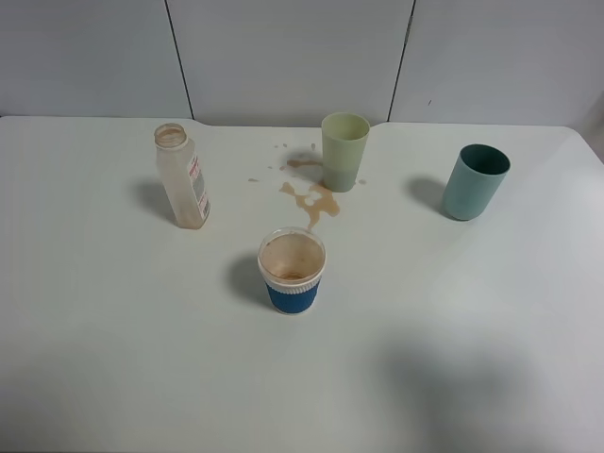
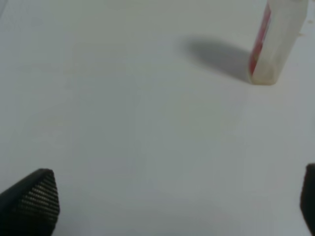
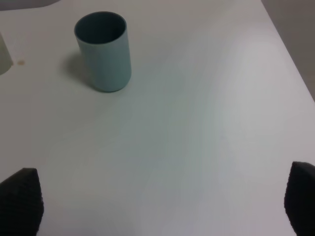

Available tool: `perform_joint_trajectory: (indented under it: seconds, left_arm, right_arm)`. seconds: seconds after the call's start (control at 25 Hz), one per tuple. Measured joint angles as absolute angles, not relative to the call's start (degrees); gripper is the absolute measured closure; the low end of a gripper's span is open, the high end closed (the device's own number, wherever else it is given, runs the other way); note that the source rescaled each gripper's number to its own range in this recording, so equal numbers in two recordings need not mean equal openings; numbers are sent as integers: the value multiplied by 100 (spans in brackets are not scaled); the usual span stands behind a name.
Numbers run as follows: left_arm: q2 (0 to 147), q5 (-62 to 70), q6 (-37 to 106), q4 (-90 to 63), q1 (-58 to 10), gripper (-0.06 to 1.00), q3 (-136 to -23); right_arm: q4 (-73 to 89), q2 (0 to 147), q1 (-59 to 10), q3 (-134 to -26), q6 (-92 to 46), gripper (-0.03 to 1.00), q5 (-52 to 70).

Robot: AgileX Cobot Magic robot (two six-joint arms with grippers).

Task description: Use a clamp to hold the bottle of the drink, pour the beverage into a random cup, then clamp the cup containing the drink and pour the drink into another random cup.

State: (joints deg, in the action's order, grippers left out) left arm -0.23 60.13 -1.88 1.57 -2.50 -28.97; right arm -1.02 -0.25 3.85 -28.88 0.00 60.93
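You had four things standing upright and apart on the white table (image 1: 113,359). The bottle (image 1: 182,176) stood uncapped at the left, looking nearly empty, with only a pale film on its walls, and its red-and-white label faced right. The blue-banded cup (image 1: 293,271) stood nearest the front, in the middle, with a brown film on its inner walls and a shallow brown pool at the bottom. The yellow-green tumbler (image 1: 344,151) stood behind it toward the back, and a brown spill (image 1: 314,201) lay on the table at its base, touching its foot and trailing forward toward the banded cup, with small drops scattered to the left. You could not see from above whether the tumbler held any liquid. The teal cup (image 1: 475,181) stood at the right, well apart from the others. Neither arm showed in the high view. Your left gripper (image 2: 179,206) hung over bare table with its jaws spread wide, nothing between them, and the bottle ahead of it. Your right gripper (image 3: 165,201) likewise had its jaws wide apart and held nothing, with the teal cup ahead of it and an edge of the tumbler just visible beside it.
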Motion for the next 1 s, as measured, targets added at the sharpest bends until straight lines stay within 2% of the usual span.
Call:
perform_joint_trajectory:
  seconds: [1.0]
  left_arm:
    - [-23,6013,-188,157,-250,-6,-2897]
  right_arm:
    - [-102,-25,385,-2888,0,2,6093]
